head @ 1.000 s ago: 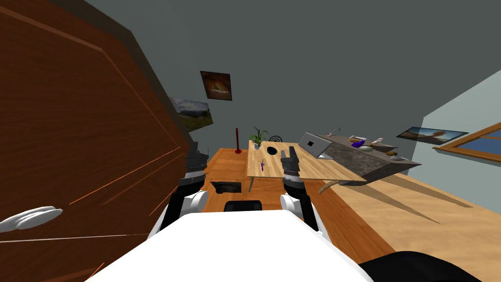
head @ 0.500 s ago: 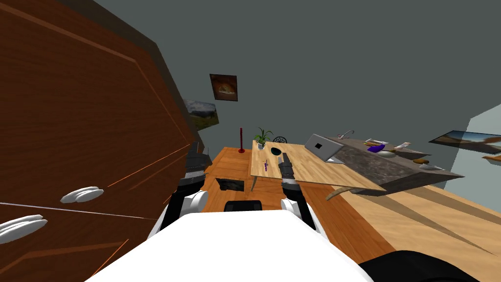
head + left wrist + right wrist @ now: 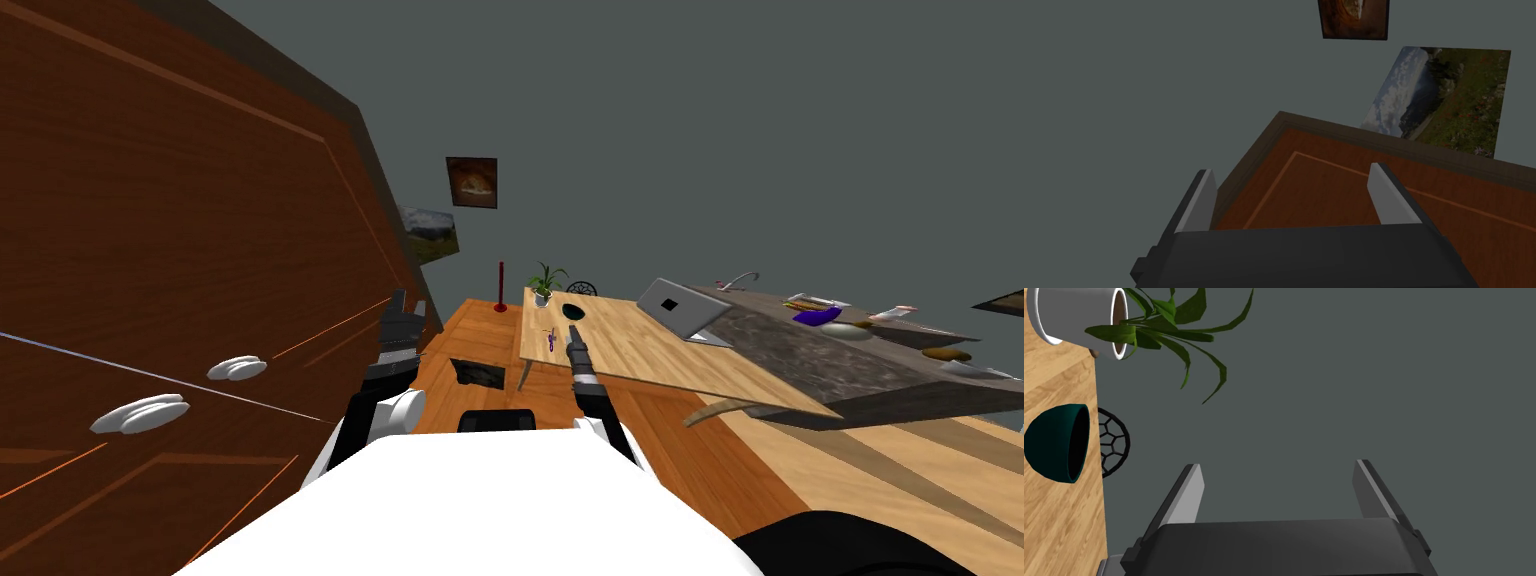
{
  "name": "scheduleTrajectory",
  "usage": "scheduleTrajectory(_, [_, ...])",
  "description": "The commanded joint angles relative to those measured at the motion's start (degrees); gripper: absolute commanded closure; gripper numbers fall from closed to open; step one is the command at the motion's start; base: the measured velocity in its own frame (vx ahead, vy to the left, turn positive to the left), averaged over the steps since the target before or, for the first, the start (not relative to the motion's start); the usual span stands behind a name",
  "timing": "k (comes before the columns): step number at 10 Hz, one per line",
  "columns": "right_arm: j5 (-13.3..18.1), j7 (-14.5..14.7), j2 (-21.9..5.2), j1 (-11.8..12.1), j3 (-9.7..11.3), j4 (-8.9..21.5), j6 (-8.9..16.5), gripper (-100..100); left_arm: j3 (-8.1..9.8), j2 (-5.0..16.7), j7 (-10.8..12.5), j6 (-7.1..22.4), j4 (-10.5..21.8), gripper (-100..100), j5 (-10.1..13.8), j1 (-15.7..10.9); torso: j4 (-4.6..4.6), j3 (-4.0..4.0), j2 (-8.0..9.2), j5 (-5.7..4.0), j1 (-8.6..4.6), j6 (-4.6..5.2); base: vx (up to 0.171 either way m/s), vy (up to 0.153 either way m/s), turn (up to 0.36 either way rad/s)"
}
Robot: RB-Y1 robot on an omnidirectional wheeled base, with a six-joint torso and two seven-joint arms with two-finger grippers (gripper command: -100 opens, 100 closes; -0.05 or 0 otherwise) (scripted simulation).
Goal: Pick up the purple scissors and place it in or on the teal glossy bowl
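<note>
1. Over the last second the whole head view has swung, so the head or base has turned; the table (image 3: 640, 350) and what lies on it have not moved.
2. The wooden door (image 3: 180, 250) now takes up more of the robot's left side, and the table sits further to the right.
3. The right gripper (image 3: 574, 335) has been reached forward over the near edge of the table, and its jaws are spread with nothing between them (image 3: 1277, 466).
4. The scissors (image 3: 549, 340) lie flat on the table near its left edge, just to the left of that gripper and untouched.
5. The bowl (image 3: 573, 312) stands further along the table, apart from the scissors, with the plant (image 3: 545, 280) beyond it.
6. In the right wrist view the bowl (image 3: 1056, 443) and plant (image 3: 1159, 323) are seen off to one side, so the gripper is judged to point across the table, not down.
7. The left gripper (image 3: 400, 305) is held by the door, jaws released (image 3: 1291, 170).
8. The approach is judged nearly done; the grasp is not yet begun, and a shift left and a downward tilt are called for.
</note>
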Motion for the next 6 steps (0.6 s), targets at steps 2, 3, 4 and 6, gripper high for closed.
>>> scheduleTrajectory(2, [-0.52,2.42,-0.31,0.88,0.19,3.02,1.17,-100,0.0,0.0,0.0,0.0,0.0,0,0.0,0.0,0.0,0.0,0.0,0.01,0.04,0.0,-0.011,0.038,0.13])
scheduleTrajectory(3, [-0.94,3.93,-0.64,1.21,0.17,4.9,1.72,-100,0.0,0.0,0.0,0.0,0.0,0,0.0,0.01,0.0,0.0,0.0,0.01,0.02,0.02,-0.005,0.042,0.105])
scheduleTrajectory(4, [-0.94,3.93,-0.64,1.21,0.17,5.33,1.72,-100,0.0,0.0,0.0,0.0,0.0,0,0.0,0.0,0.0,-0.01,-0.02,0.01,0.05,0.01,0.0,0.027,0.054])
scheduleTrajectory(6, [-1.38,5.55,-1.02,1.49,0.12,7.72,2.29,-100,0.0,0.0,0.0,0.0,0.0,0,0.0,0.0,-0.01,-0.02,-0.05,0.0,-0.01,0.01,0.003,0.026,0.087])
